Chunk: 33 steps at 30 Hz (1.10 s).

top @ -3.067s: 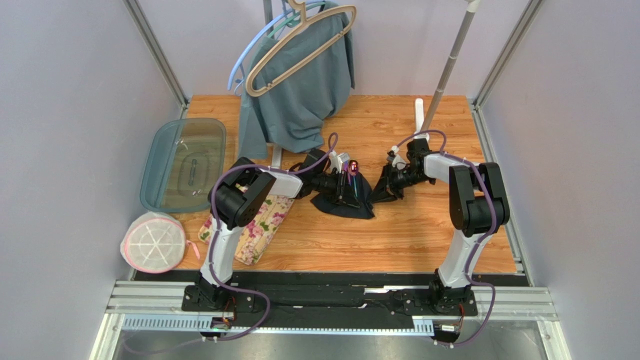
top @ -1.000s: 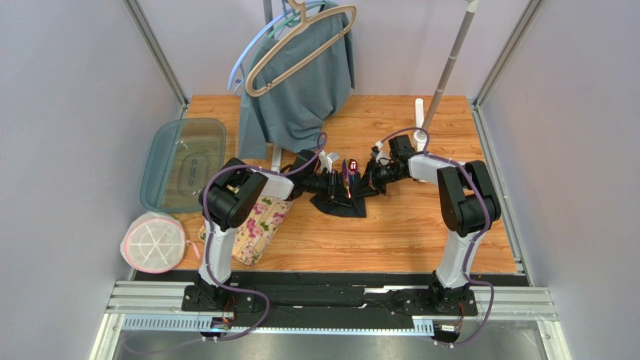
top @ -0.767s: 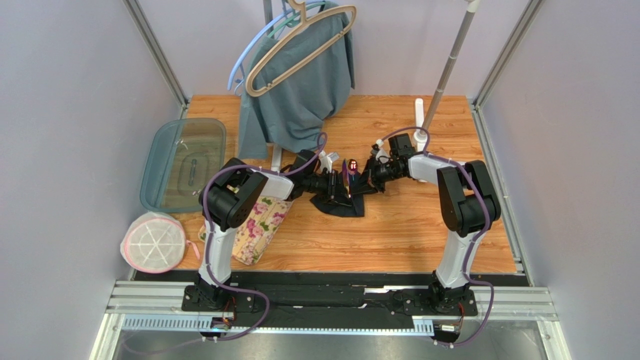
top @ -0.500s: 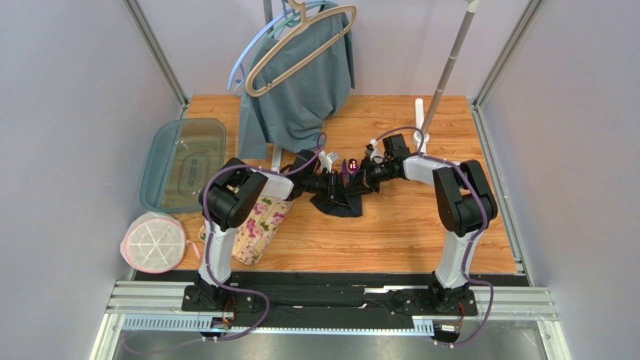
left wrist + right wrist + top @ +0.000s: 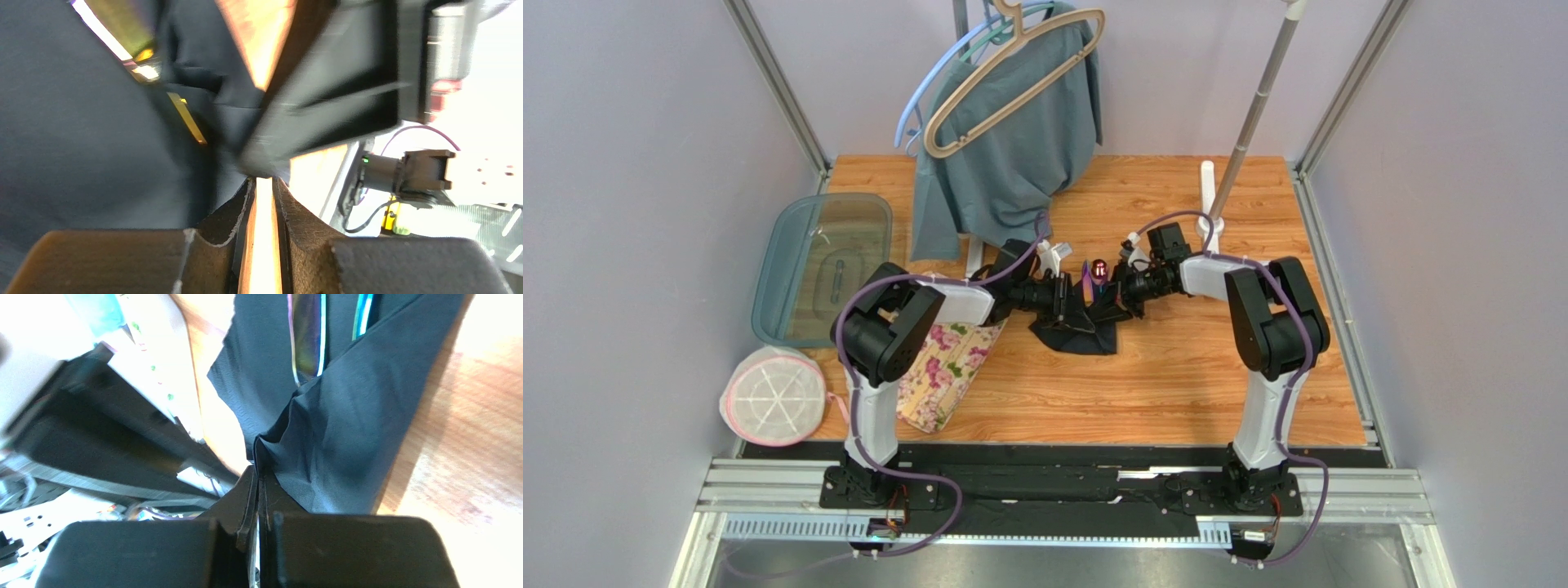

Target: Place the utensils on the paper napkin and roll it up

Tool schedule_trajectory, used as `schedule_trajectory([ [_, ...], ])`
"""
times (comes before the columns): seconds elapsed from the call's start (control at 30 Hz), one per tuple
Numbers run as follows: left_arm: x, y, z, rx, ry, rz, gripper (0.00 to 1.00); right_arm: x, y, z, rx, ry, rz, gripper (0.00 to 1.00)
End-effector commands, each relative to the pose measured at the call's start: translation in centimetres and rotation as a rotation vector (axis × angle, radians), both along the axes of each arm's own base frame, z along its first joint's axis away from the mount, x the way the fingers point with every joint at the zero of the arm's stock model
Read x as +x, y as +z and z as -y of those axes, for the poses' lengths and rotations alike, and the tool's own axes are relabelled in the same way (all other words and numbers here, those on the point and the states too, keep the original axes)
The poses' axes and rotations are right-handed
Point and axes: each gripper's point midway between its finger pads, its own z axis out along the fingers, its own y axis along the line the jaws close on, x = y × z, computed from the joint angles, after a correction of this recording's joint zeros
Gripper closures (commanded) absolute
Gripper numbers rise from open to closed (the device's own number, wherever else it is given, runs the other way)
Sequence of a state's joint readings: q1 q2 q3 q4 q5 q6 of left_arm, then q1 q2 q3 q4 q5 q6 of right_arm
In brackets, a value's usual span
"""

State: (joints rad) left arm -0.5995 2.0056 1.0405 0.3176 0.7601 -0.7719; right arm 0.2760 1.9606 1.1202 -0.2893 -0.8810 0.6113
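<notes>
The black paper napkin (image 5: 1081, 328) lies crumpled at the table's middle, its right side lifted and folded leftward. The iridescent utensils (image 5: 1093, 272) lie on it, mostly covered; two shiny handles (image 5: 306, 337) show in the right wrist view. My right gripper (image 5: 1114, 297) is shut on a fold of the napkin (image 5: 344, 416), pinched at its fingertips (image 5: 258, 468). My left gripper (image 5: 1066, 299) sits at the napkin's left side (image 5: 73, 122), its fingers (image 5: 230, 214) closed to a thin slit with nothing seen between them. The two grippers nearly touch.
A floral mat (image 5: 946, 361) lies under the left arm. A teal lidded container (image 5: 821, 267) and a pink-rimmed round white object (image 5: 773, 395) sit at the left. A grey-teal garment (image 5: 1014, 135) hangs on hangers at the back. A white pole (image 5: 1253, 110) leans at the back right.
My right gripper has moved left, pulling the napkin's right side over the utensils toward my left gripper. The napkin is narrower. My left arm shifted slightly back-left.
</notes>
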Motion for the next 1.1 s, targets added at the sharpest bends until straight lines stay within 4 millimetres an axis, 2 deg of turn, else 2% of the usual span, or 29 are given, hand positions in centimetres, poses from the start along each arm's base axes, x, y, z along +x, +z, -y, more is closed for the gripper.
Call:
schedule_trajectory([
  [0.0,-0.3,3.4,-0.2,-0.056,-0.03,0.061,0.77,1.0,-0.3,0.4,-0.019,-0.001,0.053,1.0],
  [0.17,-1.1,2.6,-1.4,-0.02,-0.033,0.033,0.78,1.3,0.0,0.3,-0.017,-0.007,0.057,1.0],
  [0.37,-2.4,0.6,-2.9,0.06,-0.049,0.004,0.8,1.3,0.1,0.2,-0.014,-0.013,0.053,1.0],
  [0.5,-2.0,-1.2,-3.0,0.103,-0.031,-0.023,0.83,1.3,0.6,-0.2,0.002,-0.019,0.051,1.0],
  [0.73,-1.4,-1.9,-2.6,0.11,-0.029,-0.039,0.86,1.4,1.4,-1.4,0.024,-0.032,0.057,1.0],
  [1.07,-1.6,-1.9,-2.8,0.114,-0.031,-0.033,0.87,1.7,-0.3,-2.6,0.012,-0.032,0.049,1.0],
])
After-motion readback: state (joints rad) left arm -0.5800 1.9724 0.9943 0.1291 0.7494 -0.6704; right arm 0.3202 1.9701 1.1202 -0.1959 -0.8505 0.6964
